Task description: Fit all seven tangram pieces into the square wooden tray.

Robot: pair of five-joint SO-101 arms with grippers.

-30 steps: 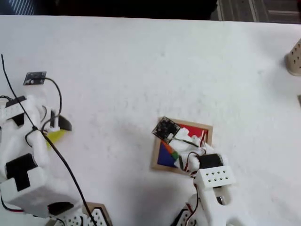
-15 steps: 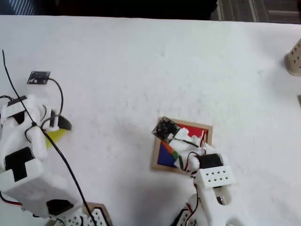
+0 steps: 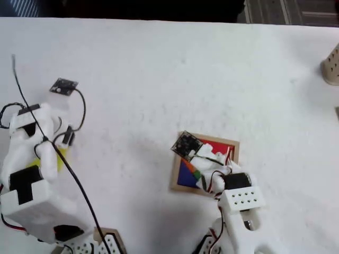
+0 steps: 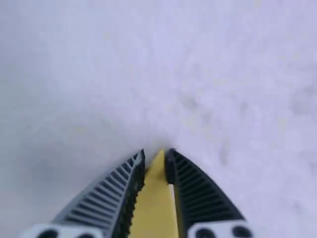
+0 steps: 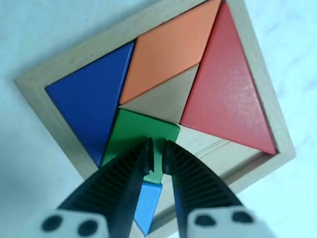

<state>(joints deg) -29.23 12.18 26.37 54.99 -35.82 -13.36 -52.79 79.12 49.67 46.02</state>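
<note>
Nearest the arm bases on the left of the tabletop [image 3: 159,69], the left hand [image 4: 155,157] is clamped on the yellow piece [image 4: 154,203], whose tip pokes out just past the ribbed fingers. Over the last second this arm has shifted only slightly near the table's left edge, keeping the yellow piece with it, so the piece is already held rather than waiting to be picked up. It remains well apart from the tray [image 5: 262,64].

Farther in, the right hand [image 5: 157,148] has not moved. Its fingers are drawn almost together, a thin slit between them, with the tips resting over the green piece [image 5: 133,134] inside the tray. Around it lie the dark blue triangle [image 5: 89,104], the orange piece [image 5: 168,49], the red triangle [image 5: 228,94] and a small light blue piece [image 5: 146,201].

Bare wood shows in a small triangle at the middle and in a strip beside the red triangle, so the tray is likely short two pieces; the right arm over it may crowd the yellow one when it comes.
</note>
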